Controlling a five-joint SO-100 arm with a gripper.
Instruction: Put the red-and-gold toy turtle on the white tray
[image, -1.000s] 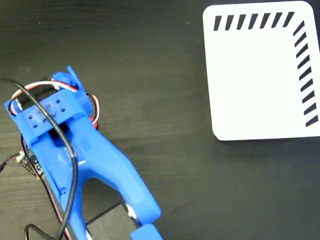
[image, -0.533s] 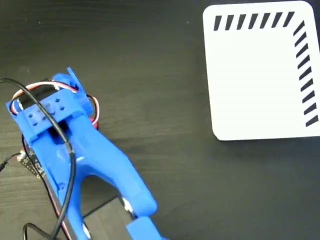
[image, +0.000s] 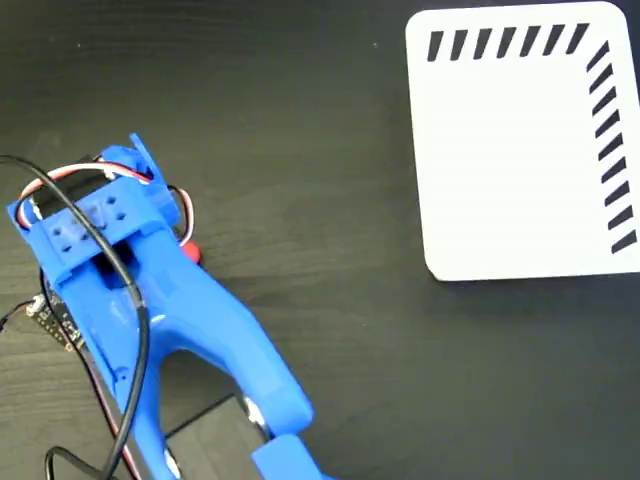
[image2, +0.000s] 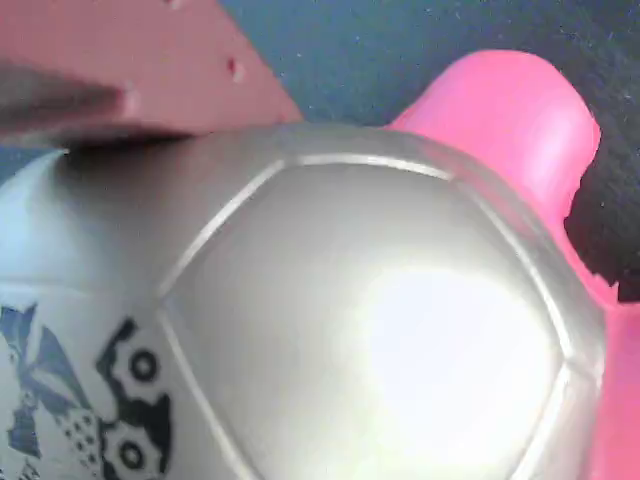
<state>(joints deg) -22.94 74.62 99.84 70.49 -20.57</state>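
The turtle (image2: 330, 320) fills the wrist view, shell gleaming, and lies under the blue arm (image: 150, 300) near the tabletop's left edge; only a red sliver peeks out there. Whether the gripper is open or has hold of it cannot be told. Best to grip across the slippery dome low down before carrying it to the tray (image: 510, 150), bare at the top right corner.

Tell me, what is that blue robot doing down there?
The blue robot arm is bent low over a toy turtle, hiding nearly all of it from above; only a red bit peeks out. The wrist camera sits right against its shiny shell. The white tray across the dark table is empty.
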